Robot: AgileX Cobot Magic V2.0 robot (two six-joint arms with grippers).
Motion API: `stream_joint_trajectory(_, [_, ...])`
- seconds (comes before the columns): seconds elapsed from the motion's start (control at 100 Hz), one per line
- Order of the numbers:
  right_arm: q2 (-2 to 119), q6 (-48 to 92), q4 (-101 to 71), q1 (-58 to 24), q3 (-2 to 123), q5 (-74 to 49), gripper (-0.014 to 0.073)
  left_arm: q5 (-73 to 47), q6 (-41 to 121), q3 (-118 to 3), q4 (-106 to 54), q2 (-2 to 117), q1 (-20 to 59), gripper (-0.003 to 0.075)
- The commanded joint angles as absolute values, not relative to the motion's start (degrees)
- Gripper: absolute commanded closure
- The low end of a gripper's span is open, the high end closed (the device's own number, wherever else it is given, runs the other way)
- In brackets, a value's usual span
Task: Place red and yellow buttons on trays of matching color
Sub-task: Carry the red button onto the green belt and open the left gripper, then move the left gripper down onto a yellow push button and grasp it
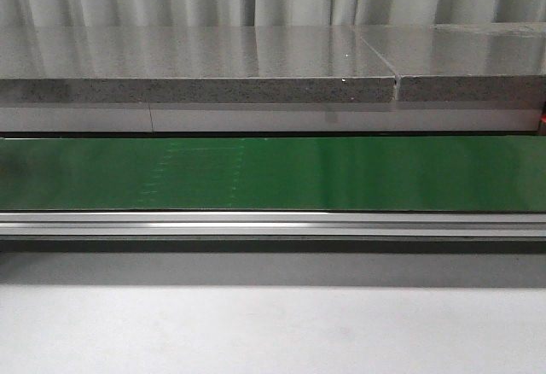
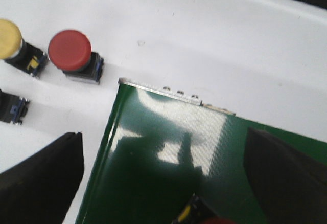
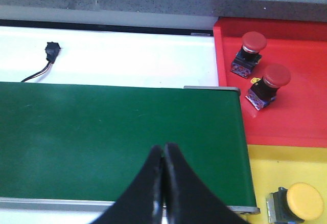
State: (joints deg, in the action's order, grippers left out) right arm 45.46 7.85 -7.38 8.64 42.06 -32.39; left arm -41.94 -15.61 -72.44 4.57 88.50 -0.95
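We see the buttons as small, rigid plastic push switches: a smooth domed cap on a blocky dark body. We judge them light and stiff, not fragile, though the glossy cap looks slippery, so the squarer body under the cap is the better place to take hold, fingers closing across its flat sides.

In the left wrist view a red button [image 2: 73,55] stands on the white table [image 2: 214,35], just off the belt [image 2: 153,173] corner at about 10 o'clock from it, with a yellow button [image 2: 13,44] just beside it at 9 o'clock. Both stand cap up and slightly tilted, their long axis running from cap down through the body. A third dark body shows at the picture's edge; we cannot tell its colour. The left gripper [image 2: 163,183] hangs over the belt end with its fingers [image 2: 43,183] spread wide, and something red and yellow peeks between them, too cropped to name.

In the right wrist view two red buttons [image 3: 249,52] [image 3: 270,85] stand upright on the red tray [image 3: 301,116], caps up. One yellow button [image 3: 299,202] stands on the yellow tray [image 3: 271,168], cap up. The right gripper [image 3: 163,183] has its fingers pressed together on nothing, above the belt.

The front view shows only bare belt.
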Motion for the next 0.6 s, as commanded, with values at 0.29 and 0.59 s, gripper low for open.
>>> stream_joint_trajectory(0.29, [45.1, 8.2, -7.0, 8.6, 44.1, -29.0, 0.0662, -42.0, -15.7, -77.6, 6.3, 86.3, -8.6, 0.009])
stream_joint_trajectory(0.59, [45.1, 8.2, -7.0, 8.6, 44.1, -29.0, 0.0662, -42.6, -15.7, -77.6, 5.4, 91.1, -20.3, 0.009])
